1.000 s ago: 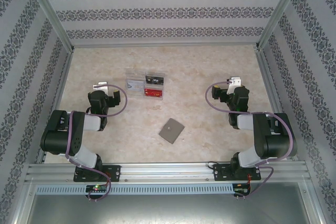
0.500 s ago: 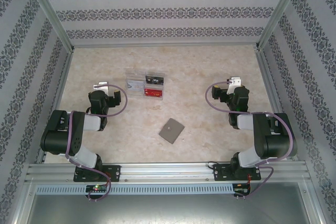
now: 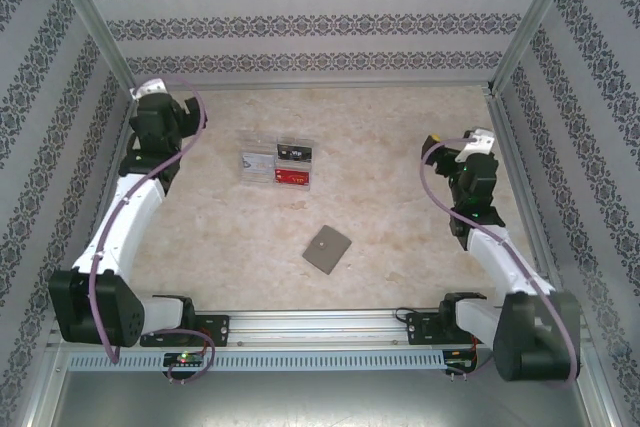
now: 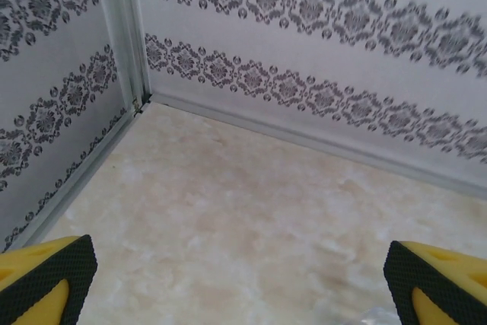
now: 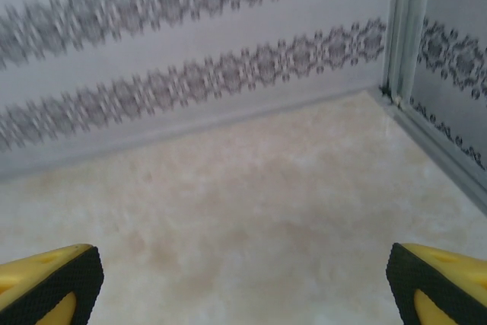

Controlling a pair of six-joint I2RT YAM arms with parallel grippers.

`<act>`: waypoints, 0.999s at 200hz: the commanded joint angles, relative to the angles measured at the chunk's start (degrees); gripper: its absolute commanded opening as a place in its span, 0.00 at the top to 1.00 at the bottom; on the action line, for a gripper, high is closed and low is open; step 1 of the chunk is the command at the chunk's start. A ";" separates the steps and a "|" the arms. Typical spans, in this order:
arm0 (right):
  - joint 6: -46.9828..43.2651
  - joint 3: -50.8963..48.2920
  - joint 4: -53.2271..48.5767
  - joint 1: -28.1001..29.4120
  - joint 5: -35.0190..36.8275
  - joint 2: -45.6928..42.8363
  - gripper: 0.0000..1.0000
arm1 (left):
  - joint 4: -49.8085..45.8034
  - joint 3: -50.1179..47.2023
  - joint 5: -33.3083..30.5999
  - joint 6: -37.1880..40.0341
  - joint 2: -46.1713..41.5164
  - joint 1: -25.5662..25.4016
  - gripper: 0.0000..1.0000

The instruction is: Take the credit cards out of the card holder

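A grey pad lies flat on the table. It is turned corner-on, sits near the middle toward the near edge, lies between the two arms, and is touched by neither. Farther back and to the left, well apart from it, sits the clear card holder. The credit cards lie in this holder: a black one at the far right, a red one just in front of it, and a whitish-grey one on the left side. The left gripper is held near the far left corner of the enclosure, above bare table. Its jaws stand wide apart and nothing is between its black-faced yellow pads. The right gripper is held close to the right wall, with its jaws likewise spread wide and empty over bare table.
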 commanded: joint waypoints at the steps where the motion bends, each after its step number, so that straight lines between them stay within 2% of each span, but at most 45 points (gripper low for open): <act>1: 9.02 1.57 -6.56 -0.65 -3.79 -4.68 0.02 | -19.60 1.01 3.28 -7.67 -2.33 0.42 0.00; 18: 12.43 2.82 -7.97 -0.74 -7.67 -5.71 0.02 | -19.01 -0.51 9.74 -10.51 -5.67 0.39 0.00; 34: 12.45 9.55 -20.29 0.62 -7.30 -4.53 0.02 | -19.45 -1.57 14.32 -12.90 -8.09 -0.13 0.00; 62: 10.12 19.68 -37.72 1.97 -5.30 -0.86 0.02 | -22.00 -3.07 15.91 -16.16 -10.87 -2.96 0.00; 73: 10.47 21.98 -41.11 1.41 -8.53 -0.23 0.02 | -23.27 -3.45 16.15 -16.67 -11.61 -4.29 0.01; 86: 19.40 22.00 -42.30 1.29 -4.39 -1.47 0.02 | -25.12 -3.57 15.98 -17.67 -12.04 -6.46 0.03; 92: 20.90 21.34 -41.64 0.59 -5.89 -2.16 0.02 | -25.88 -3.63 15.98 -17.99 -12.17 -7.60 0.05; 101: 18.88 19.78 -38.83 -0.41 -11.61 -3.40 0.02 | -26.87 -3.71 15.29 -18.34 -12.33 -10.18 0.05; 126: 16.89 18.24 -39.41 0.06 -15.57 -5.11 0.02 | -28.66 -4.45 11.88 -20.31 -11.91 -18.93 0.05; 164: 12.11 17.16 -45.41 6.66 -13.81 -7.76 0.02 | -29.18 -6.14 6.38 -24.36 -6.45 -34.71 0.12; 200: 13.72 13.64 -47.30 9.83 -16.23 -11.29 0.02 | -28.77 -4.59 3.86 -24.61 3.81 -47.23 0.21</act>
